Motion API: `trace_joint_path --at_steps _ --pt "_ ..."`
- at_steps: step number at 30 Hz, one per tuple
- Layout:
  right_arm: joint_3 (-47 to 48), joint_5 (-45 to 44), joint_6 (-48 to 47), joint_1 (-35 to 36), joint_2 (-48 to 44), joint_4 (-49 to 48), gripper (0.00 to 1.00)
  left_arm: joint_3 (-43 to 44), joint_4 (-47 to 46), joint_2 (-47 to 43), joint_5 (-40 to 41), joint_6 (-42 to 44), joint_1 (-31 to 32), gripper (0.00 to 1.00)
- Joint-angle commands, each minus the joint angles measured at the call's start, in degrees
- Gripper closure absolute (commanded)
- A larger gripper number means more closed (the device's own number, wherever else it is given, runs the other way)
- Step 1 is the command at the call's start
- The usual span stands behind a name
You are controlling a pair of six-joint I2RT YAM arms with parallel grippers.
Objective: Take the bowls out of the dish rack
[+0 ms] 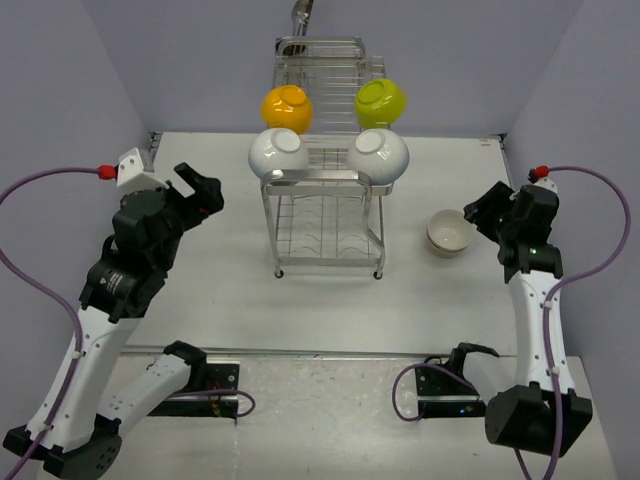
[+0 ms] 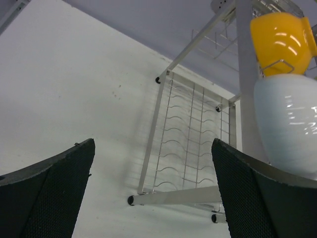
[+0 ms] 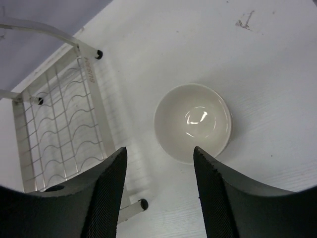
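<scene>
The chrome wire dish rack [image 1: 325, 180] stands at the table's middle. On its top tier sit an orange-yellow bowl [image 1: 286, 107], a lime green bowl [image 1: 381, 99] and two white bowls [image 1: 277, 152] [image 1: 380, 152]. Another white bowl [image 1: 450, 232] stands upright on the table right of the rack; it shows in the right wrist view [image 3: 193, 123]. My left gripper [image 1: 198, 187] is open and empty, left of the rack. The left wrist view shows the orange-yellow bowl [image 2: 280, 39] above a white bowl [image 2: 290, 124]. My right gripper [image 1: 482, 217] is open and empty, just right of the table bowl.
The rack's lower tier [image 3: 59, 124] is bare wire, with black-tipped legs [image 2: 131, 200] on the table. Grey walls close the table on the left, right and back. A metal fixture [image 1: 300, 15] rises behind the rack.
</scene>
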State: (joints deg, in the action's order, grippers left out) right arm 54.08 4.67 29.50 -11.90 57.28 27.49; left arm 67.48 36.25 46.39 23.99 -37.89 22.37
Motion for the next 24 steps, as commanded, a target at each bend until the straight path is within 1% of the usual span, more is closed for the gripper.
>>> trace_joint_path --at_steps 1,2,3,4,5,6,7,8,9,10,11,12,13,15,16,17,18,19,24 --pt "2.08 5.51 -1.63 0.21 -3.21 1.61 0.42 5.54 -2.40 3.70 -1.13 -1.93 -3.46 0.00" --pt "2.16 6.49 -1.63 0.21 -3.75 1.69 0.42 9.64 -2.93 4.92 -4.88 -1.93 -5.21 0.00" --pt "2.16 7.63 -1.72 0.21 -4.27 1.96 0.41 12.12 -3.29 8.68 -9.09 -1.93 -10.89 0.00" --pt "2.08 9.55 -1.64 0.21 -5.32 2.05 0.40 15.71 -5.03 11.15 -23.58 -2.71 -15.29 0.00" --pt "2.08 10.44 -1.55 0.30 -6.03 2.22 0.39 16.79 -6.44 13.70 -32.77 -4.28 -26.22 0.00" --pt "1.64 11.41 -1.46 0.30 -6.91 2.22 0.37 16.98 -8.72 18.16 -42.00 -6.30 -30.33 0.04" --pt "1.38 11.94 -1.20 0.39 -7.78 2.22 0.33 14.37 -17.61 19.43 -53.40 -11.19 -33.07 0.05" --pt "1.03 12.90 -0.93 0.47 -8.84 2.13 0.30 12.78 -22.40 19.96 -56.39 -13.68 -35.62 0.05" --pt "-0.02 13.52 -0.84 0.65 -11.46 1.52 0.27 11.63 -26.19 20.66 -58.86 -15.53 -36.08 0.05" --pt "-0.64 14.05 -0.32 0.83 -12.79 1.26 0.26 10.40 -29.88 21.28 -63.75 -18.51 -36.17 0.04" --pt "-1.34 15.79 0.21 1.09 -15.50 -0.05 0.23 9.60 -37.75 22.42 -65.98 -20.54 -36.26 0.04" --pt "-3.35 17.12 0.73 1.09 -16.83 -1.28 0.20 8.55 -41.92 23.04 -68.00 -22.82 -36.26 0.04" --pt "-4.50 18.78 2.39 1.18 -18.15 -2.60 0.19 5.41 -52.84 23.74 -72.02 -29.28 -36.26 0.04" --pt "-6.71 23.62 4.68 1.18 -20.52 -5.59 0.17 3.02 -62.92 26.64 -75.30 -36.26 -36.26 0.04" --pt "-7.06 24.94 5.30 1.18 -20.80 -6.12 0.17 0.83 -74.63 27.95 -77.75 -43.51 -36.17 0.04" --pt "-7.06 26.00 5.83 1.18 -20.98 -6.30 0.17 -0.24 -79.97 29.88 -78.39 -47.15 -36.00 0.04" --pt "-7.06 27.66 6.53 1.18 -21.15 -6.39 0.17 -1.73 -84.46 30.77 -78.74 -52.58 -35.99 0.04" --pt "-6.63 28.37 6.71 1.18 -21.24 -6.48 0.17 -2.00 -89.55 32.43 -79.35 -53.94 -35.99 0.04" --pt "-4.52 29.61 6.45 1.27 -22.21 -5.08 0.17 -2.18 -93.54 36.57 -79.36 -56.06 -35.21 0.04"
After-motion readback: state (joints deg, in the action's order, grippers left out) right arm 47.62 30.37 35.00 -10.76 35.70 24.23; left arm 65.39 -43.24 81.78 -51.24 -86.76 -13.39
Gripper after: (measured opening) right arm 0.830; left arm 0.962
